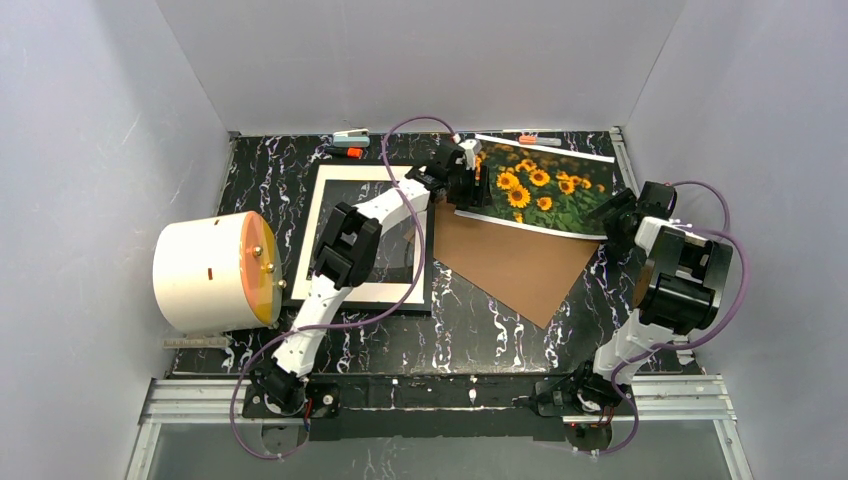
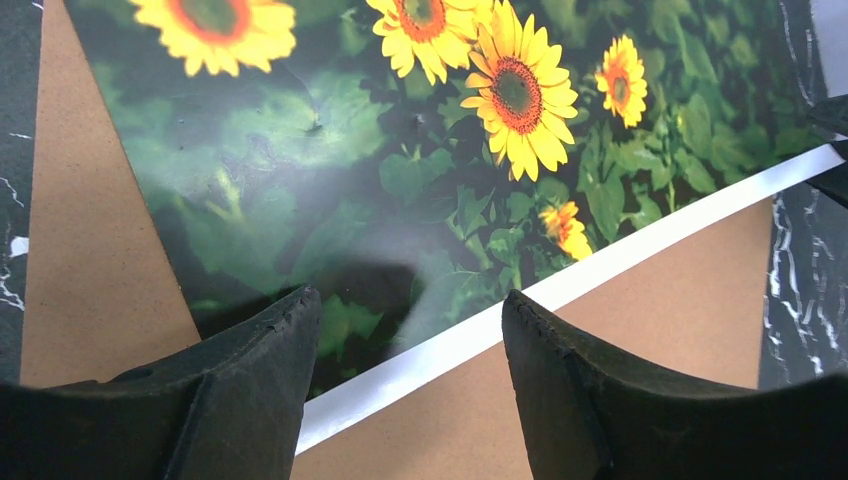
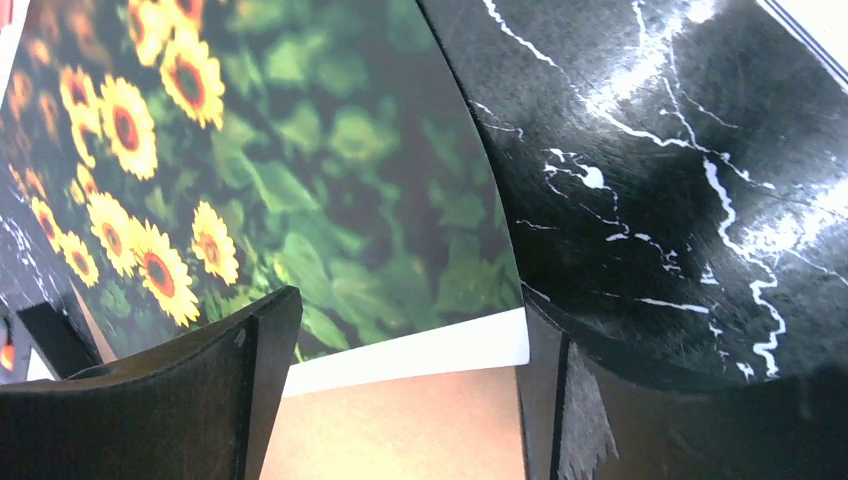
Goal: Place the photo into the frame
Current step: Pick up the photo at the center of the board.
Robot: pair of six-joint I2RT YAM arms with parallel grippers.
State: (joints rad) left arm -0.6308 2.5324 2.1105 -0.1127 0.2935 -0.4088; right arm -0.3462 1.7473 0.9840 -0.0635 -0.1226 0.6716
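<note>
The photo (image 1: pixel 548 186), sunflowers face up, lies at the back right with its near edge over a brown backing board (image 1: pixel 515 262). The frame (image 1: pixel 352 293), black with a white inner border, lies flat at centre left under the left arm. My left gripper (image 1: pixel 468 176) hovers open at the photo's left end. In the left wrist view the gripper (image 2: pixel 410 300) spans the photo (image 2: pixel 400 150) and its white border above the board (image 2: pixel 650 300). My right gripper (image 1: pixel 615 215) stands open at the photo's near right corner. There the gripper (image 3: pixel 405 310) brackets the photo (image 3: pixel 330 170), its corner against the right finger (image 3: pixel 545 390).
A white drum with an orange lid (image 1: pixel 215 272) lies on its side at the left. Small clips and markers (image 1: pixel 350 140) lie along the back edge. Grey walls close in the black marbled table (image 1: pixel 480 330) on three sides.
</note>
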